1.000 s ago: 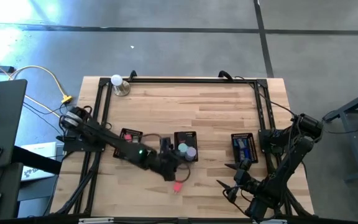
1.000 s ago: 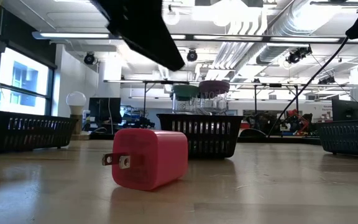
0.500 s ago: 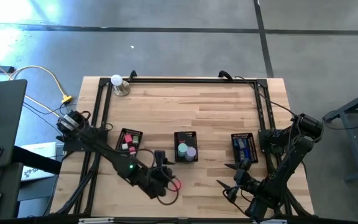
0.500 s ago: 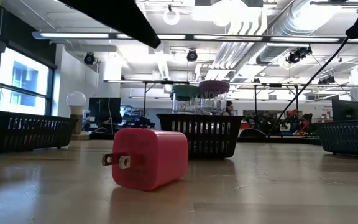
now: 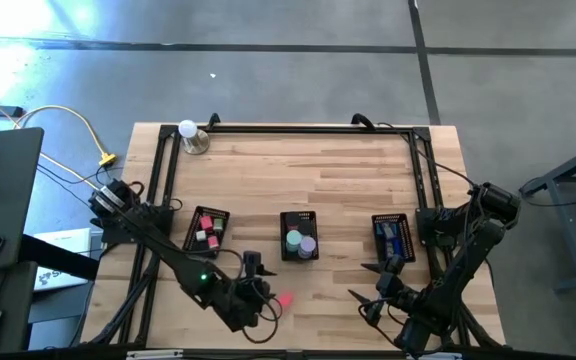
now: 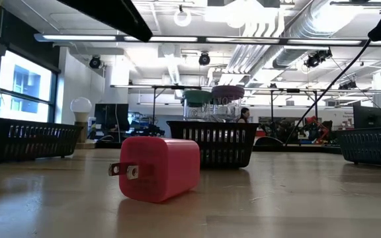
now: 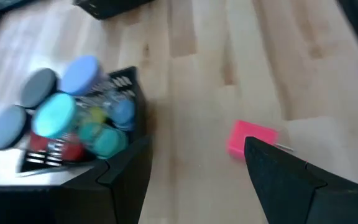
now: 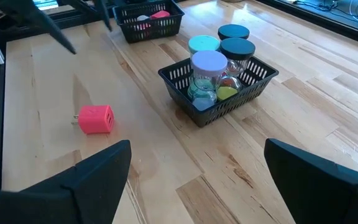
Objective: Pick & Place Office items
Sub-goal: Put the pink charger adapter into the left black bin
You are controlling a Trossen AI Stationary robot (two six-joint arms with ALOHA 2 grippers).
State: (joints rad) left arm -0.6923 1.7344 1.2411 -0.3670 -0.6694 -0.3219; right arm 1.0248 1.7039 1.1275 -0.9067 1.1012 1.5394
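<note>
From above, the left gripper (image 5: 264, 307) hovers near the table's front edge with fingers spread and empty, just left of the pink plug block (image 5: 286, 299) lying on the bare wood, while the right gripper (image 5: 378, 288) waits at the front right, fingers wide and empty. At table level, the pink plug block (image 6: 159, 168) rests on its side, prongs pointing left, in front of the middle basket (image 6: 213, 140). The left wrist camera shows the pink plug block (image 7: 251, 138) beyond one finger (image 7: 291, 180), and the right wrist camera shows it (image 8: 96, 119) apart from the middle basket (image 8: 179, 81) of capped jars (image 8: 209, 71).
</note>
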